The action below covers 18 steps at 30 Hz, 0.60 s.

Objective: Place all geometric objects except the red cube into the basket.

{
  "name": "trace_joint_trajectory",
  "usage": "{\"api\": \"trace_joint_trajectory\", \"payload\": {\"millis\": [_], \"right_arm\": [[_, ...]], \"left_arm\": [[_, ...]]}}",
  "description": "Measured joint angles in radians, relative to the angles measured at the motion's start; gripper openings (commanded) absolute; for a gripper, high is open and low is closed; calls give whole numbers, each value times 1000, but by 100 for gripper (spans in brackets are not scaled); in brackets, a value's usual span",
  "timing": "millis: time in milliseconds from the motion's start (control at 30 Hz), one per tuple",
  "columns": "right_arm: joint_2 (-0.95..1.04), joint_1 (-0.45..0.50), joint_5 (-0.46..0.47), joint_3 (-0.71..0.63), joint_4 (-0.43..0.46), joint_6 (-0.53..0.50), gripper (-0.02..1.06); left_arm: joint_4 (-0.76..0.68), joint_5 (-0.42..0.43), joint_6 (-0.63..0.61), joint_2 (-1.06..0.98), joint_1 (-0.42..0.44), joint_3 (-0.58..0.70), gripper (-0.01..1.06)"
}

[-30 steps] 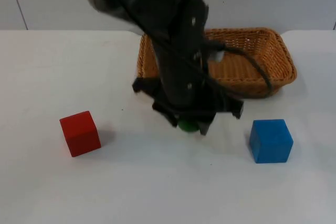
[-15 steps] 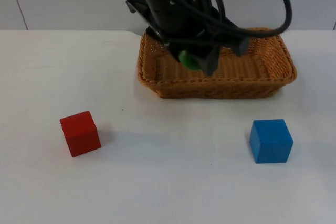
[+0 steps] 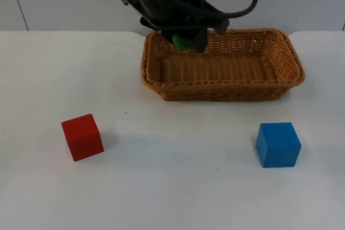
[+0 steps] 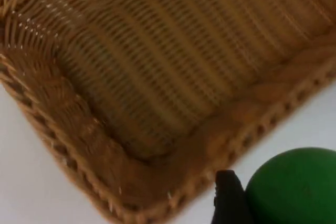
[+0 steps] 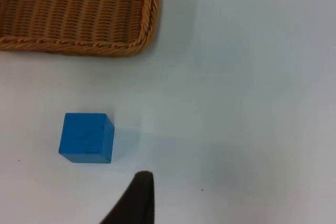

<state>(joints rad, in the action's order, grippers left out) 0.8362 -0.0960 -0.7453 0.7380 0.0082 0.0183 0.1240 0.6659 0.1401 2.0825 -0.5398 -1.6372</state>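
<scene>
Since half a second ago my left gripper (image 3: 187, 40) has carried the green ball (image 3: 183, 41) farther back; it now hangs above the far-left rim of the brown woven wicker basket (image 3: 280, 82), fingers clamped on the ball. The left wrist view has the ball (image 4: 296, 187) pressed against a black fingertip (image 4: 228, 198), the basket's corner (image 4: 131, 171) below. On the white table (image 3: 172, 187) the red cube (image 3: 82, 136) sits near left. The blue cube (image 3: 278, 144) sits near right, well apart from the basket. My right arm waits out of the top view; I cannot tell how its fingers stand.
</scene>
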Motion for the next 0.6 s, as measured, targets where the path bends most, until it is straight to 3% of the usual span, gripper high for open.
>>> {"api": "trace_joint_trajectory", "payload": {"millis": [433, 600], "right_arm": [[0, 0, 0, 0, 0, 0, 105], [0, 0, 0, 0, 0, 0, 105]], "left_arm": [[-24, 25, 26, 347, 5, -406, 0], [-53, 25, -12, 410, 12, -459, 0]]}}
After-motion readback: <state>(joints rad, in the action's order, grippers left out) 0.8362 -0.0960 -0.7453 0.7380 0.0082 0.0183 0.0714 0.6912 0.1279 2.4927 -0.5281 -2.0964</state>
